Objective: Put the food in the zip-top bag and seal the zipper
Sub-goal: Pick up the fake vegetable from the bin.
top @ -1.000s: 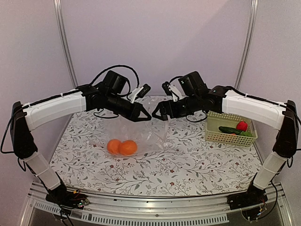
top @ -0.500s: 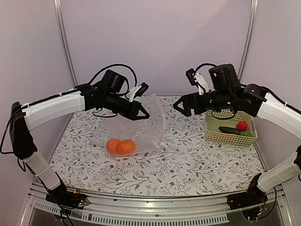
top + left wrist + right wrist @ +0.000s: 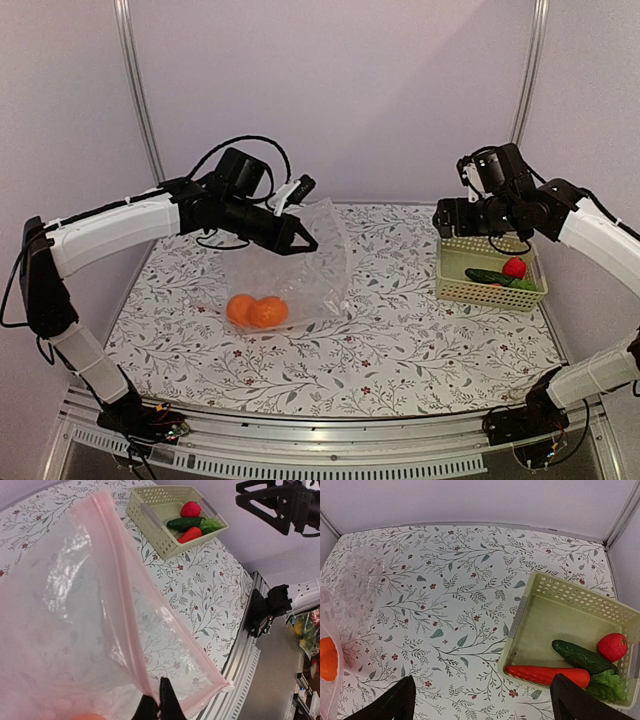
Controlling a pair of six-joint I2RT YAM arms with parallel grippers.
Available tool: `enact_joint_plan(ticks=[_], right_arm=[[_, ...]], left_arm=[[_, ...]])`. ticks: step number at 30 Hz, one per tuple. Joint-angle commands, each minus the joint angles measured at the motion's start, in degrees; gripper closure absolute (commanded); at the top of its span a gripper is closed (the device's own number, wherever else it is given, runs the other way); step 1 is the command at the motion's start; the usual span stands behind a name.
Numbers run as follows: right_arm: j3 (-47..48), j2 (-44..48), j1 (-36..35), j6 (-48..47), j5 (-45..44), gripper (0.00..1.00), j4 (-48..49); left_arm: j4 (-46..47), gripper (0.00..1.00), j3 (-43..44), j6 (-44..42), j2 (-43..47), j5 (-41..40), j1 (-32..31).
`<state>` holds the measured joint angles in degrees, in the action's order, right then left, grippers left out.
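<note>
Your left claw (image 3: 310,244) is pinched tight on the zip-top bag (image 3: 322,268) at its zipper (image 3: 125,615). It holds that lip up over the middle of the desk (image 3: 400,345), with two oranges (image 3: 258,311) inside. The film looks thin, limp and slick, so expect sagging; the strip is the one firm hold. Your right claw (image 3: 482,705) hangs wide and empty above the basket (image 3: 517,622) by the desk's right edge. The cucumber (image 3: 581,656) and red fruit (image 3: 612,646) look light, hard and smooth, so grip the cucumber across its middle. Both crowd the basket's wall; bare desk lies between basket and bag.
</note>
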<state>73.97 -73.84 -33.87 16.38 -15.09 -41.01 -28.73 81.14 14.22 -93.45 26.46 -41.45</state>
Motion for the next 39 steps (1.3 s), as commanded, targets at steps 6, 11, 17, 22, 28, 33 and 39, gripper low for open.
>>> enact_joint_plan(ticks=[6,11,17,22,28,33,39], right_arm=[[-5.32,-1.36,13.84,4.41,-2.93,0.07,-4.77],[-5.93,-5.21,20.37,3.95,-3.92,0.08,-4.51],[-6.89,-10.46,27.87,3.13,-1.19,0.08,-1.56],[-7.24,-13.65,32.25,3.17,2.24,0.08,1.61],[-5.85,-19.98,36.99,2.99,2.31,0.11,3.95],[-5.14,-24.28,39.37,3.55,0.82,0.11,5.14],[-3.57,-27.26,39.88,2.85,-0.47,0.12,6.23]], left_arm=[[-0.46,1.00,-0.20,0.04,1.94,-0.44,0.49],[-0.49,1.00,-0.14,0.02,2.09,-0.52,0.49],[-0.49,1.00,-0.06,0.02,2.22,-0.43,0.49],[-0.54,1.00,-0.11,0.12,2.25,-0.23,0.41],[-0.51,1.00,-0.10,0.03,2.45,-0.35,0.41],[-0.54,1.00,-0.11,0.04,2.56,-0.43,0.41],[-0.54,1.00,-0.11,0.02,2.24,-0.23,0.41]])
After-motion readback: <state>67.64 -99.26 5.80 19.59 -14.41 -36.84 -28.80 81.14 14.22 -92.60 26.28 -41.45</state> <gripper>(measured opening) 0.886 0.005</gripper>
